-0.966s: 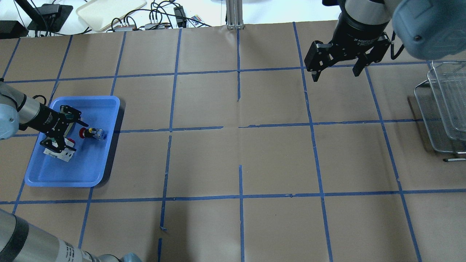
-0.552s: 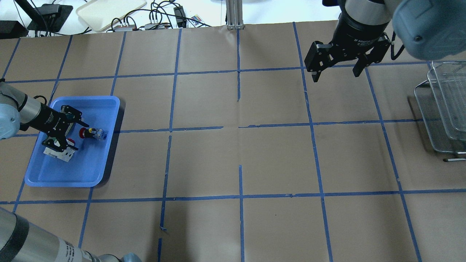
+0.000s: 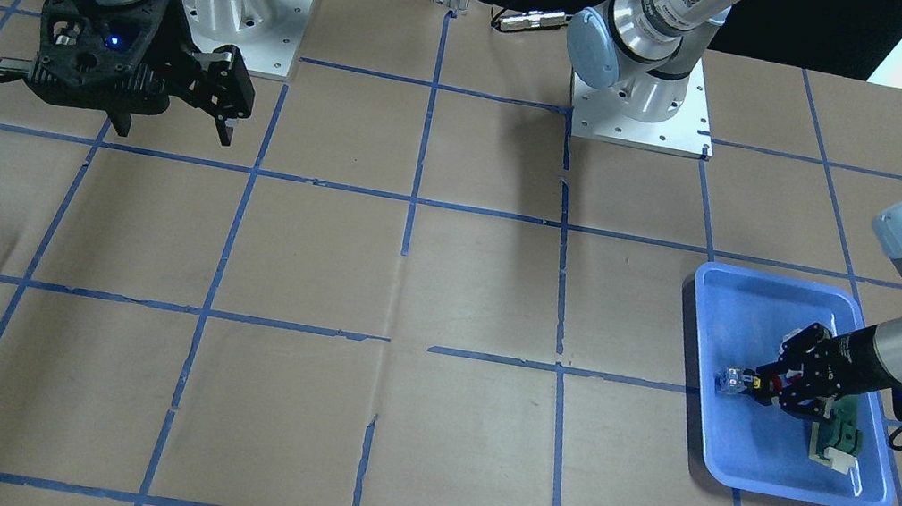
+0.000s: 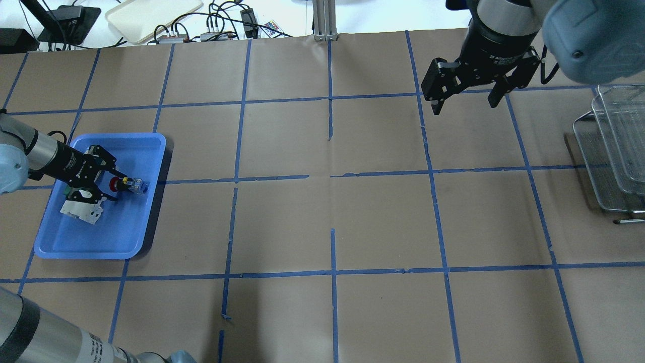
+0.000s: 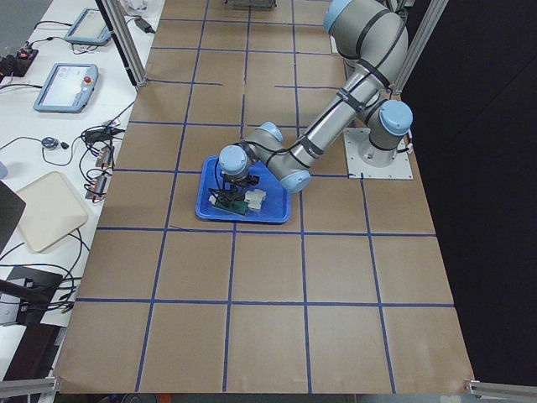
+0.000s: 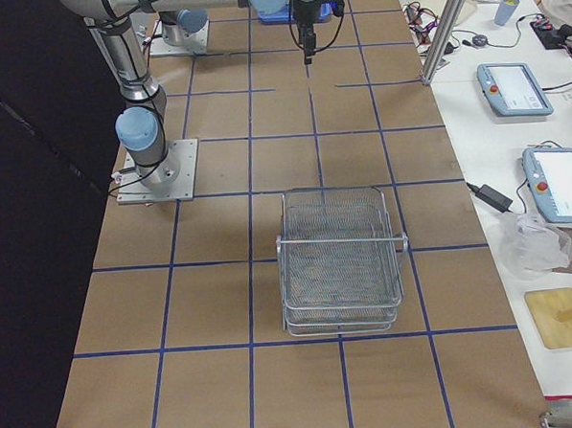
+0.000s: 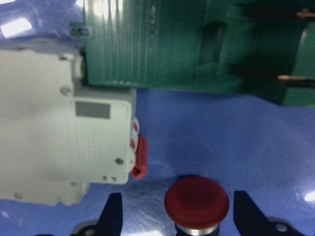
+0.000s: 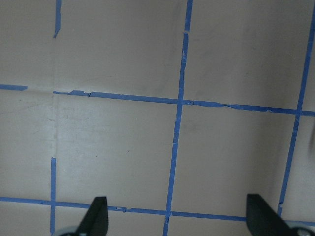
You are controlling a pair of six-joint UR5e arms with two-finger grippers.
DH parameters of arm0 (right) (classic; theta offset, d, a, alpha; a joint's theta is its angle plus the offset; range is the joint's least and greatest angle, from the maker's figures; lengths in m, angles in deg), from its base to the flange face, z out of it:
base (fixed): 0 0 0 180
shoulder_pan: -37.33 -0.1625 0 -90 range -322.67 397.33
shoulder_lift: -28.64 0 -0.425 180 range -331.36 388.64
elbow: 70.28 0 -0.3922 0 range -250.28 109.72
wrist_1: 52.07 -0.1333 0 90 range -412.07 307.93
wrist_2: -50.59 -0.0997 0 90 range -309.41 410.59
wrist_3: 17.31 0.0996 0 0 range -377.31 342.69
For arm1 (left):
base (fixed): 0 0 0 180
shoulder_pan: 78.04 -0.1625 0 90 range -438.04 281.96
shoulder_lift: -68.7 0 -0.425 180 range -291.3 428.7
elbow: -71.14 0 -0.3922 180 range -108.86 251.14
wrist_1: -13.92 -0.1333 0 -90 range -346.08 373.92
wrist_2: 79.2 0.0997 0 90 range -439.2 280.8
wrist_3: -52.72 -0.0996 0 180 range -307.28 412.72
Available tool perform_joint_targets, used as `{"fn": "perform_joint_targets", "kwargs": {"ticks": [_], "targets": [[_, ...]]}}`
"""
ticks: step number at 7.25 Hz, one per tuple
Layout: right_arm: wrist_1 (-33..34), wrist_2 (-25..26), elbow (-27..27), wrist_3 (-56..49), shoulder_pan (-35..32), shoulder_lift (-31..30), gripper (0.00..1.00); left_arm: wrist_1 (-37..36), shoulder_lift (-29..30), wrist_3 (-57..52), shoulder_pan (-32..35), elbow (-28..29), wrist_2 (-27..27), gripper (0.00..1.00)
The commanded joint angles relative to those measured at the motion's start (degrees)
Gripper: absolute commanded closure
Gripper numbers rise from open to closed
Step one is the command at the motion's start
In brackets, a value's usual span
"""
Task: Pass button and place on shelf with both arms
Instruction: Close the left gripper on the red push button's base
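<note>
The button (image 4: pixel 128 185) lies on its side in the blue tray (image 4: pixel 95 242), red head toward my left gripper (image 4: pixel 114 185). It also shows in the front view (image 3: pixel 740 382). In the left wrist view the red head (image 7: pixel 197 201) sits between the two fingertips (image 7: pixel 114 216) with a gap on each side; the left gripper is open. My right gripper (image 4: pixel 463 103) hangs open and empty above the far right of the table, and its wrist view shows only paper. The wire shelf (image 4: pixel 615 151) stands at the right edge, also in the right view (image 6: pixel 341 259).
A white-and-red block (image 7: pixel 59 147) and a green flat part (image 7: pixel 172 44) lie in the tray just to the left of the button. Brown paper with blue tape lines (image 4: pixel 332 176) covers the table. Cables and a cream tray (image 4: pixel 151 15) lie beyond the far edge.
My left gripper has moved forward to the button and its jaws have narrowed around the red head. The right gripper has barely shifted.
</note>
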Motion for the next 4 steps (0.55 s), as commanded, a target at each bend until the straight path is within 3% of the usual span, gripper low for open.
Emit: {"fn": "perform_joint_targets", "kwargs": {"ticks": [1, 4], "targets": [[0.02, 0.0, -0.04, 0.0, 0.0, 0.0, 0.0, -0.11, -0.94, -0.52, 0.08, -0.06, -0.46, 1.0], [0.02, 0.09, -0.04, 0.0, 0.0, 0.0, 0.0, 1.03, -5.59, 0.53, 4.1, -0.14, -7.74, 1.0]]}}
